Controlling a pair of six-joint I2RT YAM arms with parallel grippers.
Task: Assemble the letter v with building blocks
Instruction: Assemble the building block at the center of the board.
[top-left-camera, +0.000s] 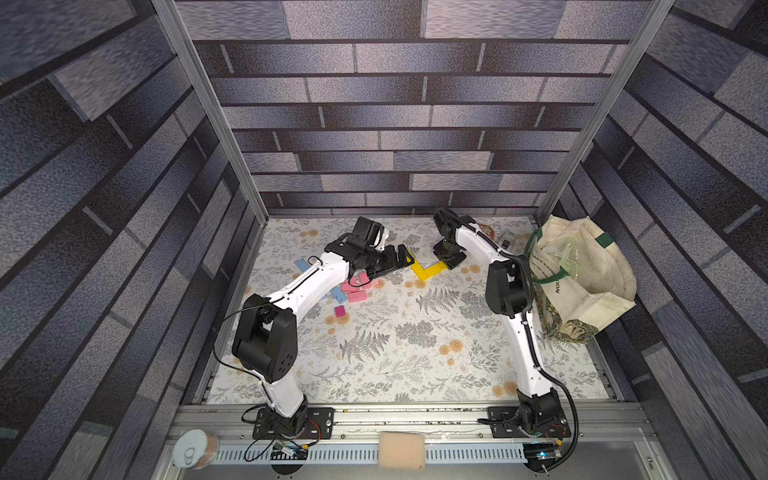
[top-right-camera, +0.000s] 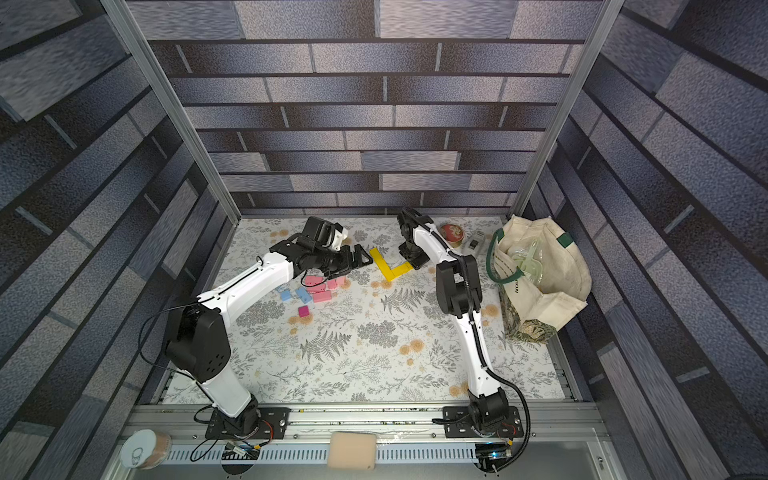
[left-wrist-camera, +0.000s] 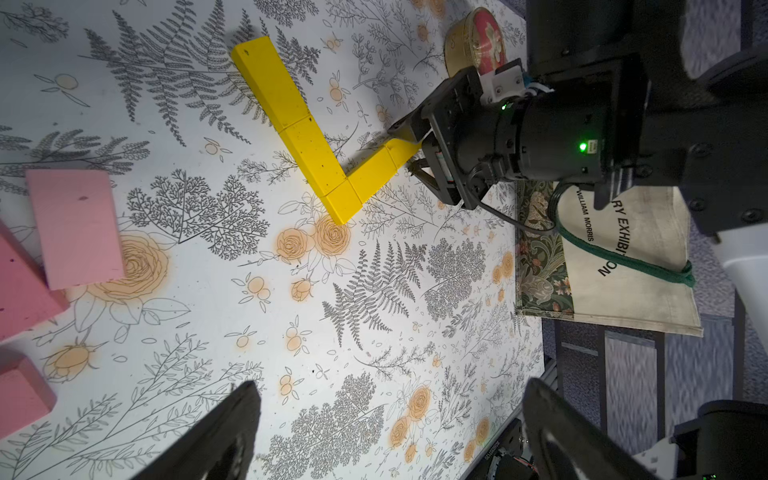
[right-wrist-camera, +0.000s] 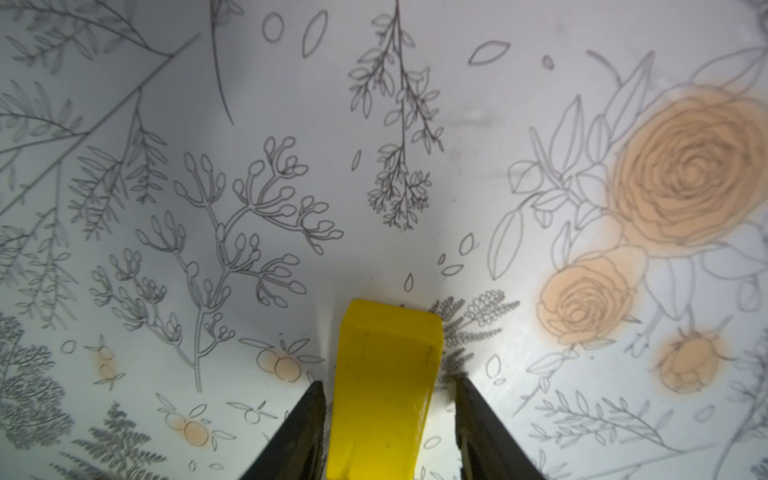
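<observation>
Several yellow building blocks lie flat on the floral mat, two rows meeting in a corner. The longer row runs back-left and the shorter row back-right. My right gripper is down over the far end of the shorter row. Its jaws are open, with slim gaps either side of the yellow block. My left gripper hovers wide open and empty beside the longer row. Pink blocks, blue blocks and a magenta cube lie under the left arm.
A cream tote bag fills the right side of the mat. A red-and-gold tin and a small white-grey box sit at the back right. A sponge and a can rest on the front rail.
</observation>
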